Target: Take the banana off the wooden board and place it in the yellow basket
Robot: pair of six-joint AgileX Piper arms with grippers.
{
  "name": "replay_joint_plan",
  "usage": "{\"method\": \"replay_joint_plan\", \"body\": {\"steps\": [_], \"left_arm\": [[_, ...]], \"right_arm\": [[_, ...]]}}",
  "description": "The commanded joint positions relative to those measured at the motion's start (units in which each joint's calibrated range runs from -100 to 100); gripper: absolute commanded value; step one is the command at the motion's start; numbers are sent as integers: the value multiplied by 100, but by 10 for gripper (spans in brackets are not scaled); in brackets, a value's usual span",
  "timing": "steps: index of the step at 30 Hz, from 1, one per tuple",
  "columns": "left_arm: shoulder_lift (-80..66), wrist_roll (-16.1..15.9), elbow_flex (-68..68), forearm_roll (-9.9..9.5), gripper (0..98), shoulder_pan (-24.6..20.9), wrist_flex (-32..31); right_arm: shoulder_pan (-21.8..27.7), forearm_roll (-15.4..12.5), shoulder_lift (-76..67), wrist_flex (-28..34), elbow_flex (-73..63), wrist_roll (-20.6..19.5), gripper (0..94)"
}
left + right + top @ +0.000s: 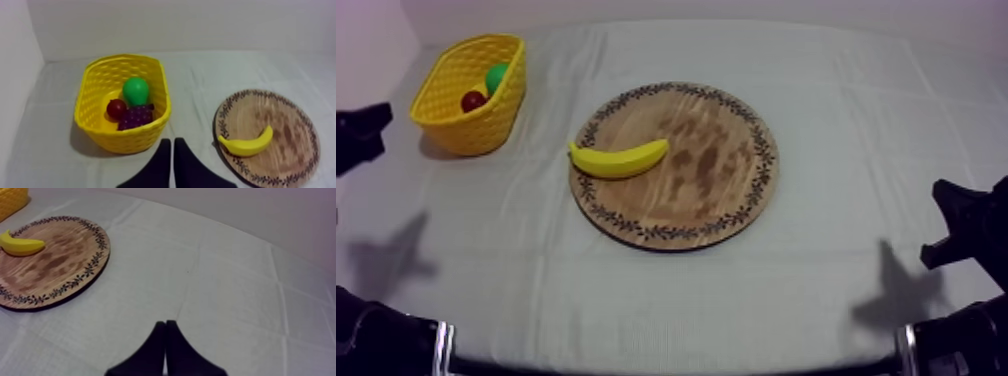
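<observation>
Your left fingers (161, 162) and right fingers (159, 345) are clenched empty; the banana (619, 159), at the board (716, 200) rim, may roll off if nudged.

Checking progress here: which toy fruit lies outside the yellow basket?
The banana, lying on the wooden board near its rim. The pear, grapes and small red fruit all sit inside the yellow basket.

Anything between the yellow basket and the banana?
Nothing but bare cloth between the yellow basket and the banana; top view and left wrist view agree.
</observation>
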Motion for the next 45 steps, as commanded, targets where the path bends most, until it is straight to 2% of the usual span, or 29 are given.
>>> {"method": "replay_joint_plan", "body": {"steps": [1, 5, 10, 23, 34, 38, 40, 42, 45], "left_arm": [[1131, -414, -1766, 69, 0, 9, 1154], [2188, -801, -2854, 214, 0, 54, 1981], [3330, -1052, -3836, 231, 0, 247, 2491], [5667, -1380, -5820, -74, 2, 1102, 3366], [6956, -1579, -6454, -114, 9, 1598, 3728], [7182, -1710, -6438, -52, 72, 1676, 3741], [7240, -1771, -6409, -30, 135, 1707, 3744], [7271, -1811, -6361, -22, 226, 1729, 3736], [7266, -1832, -6244, -50, 425, 1750, 3734]], "right_arm": [[0, 0, 3, 0, -3, 1, 2], [0, 0, 3, 0, -3, 4, 2], [0, 0, 3, 0, -3, 3, 2], [0, 0, 3, 0, -3, 2, 2], [0, 0, 3, 0, -3, 1, 2], [0, 0, 3, 0, -3, 1, 2], [0, 0, 3, 0, -3, 1, 2], [0, 0, 3, 0, -3, 1, 2], [0, 0, 3, 0, -3, 1, 2]]}}
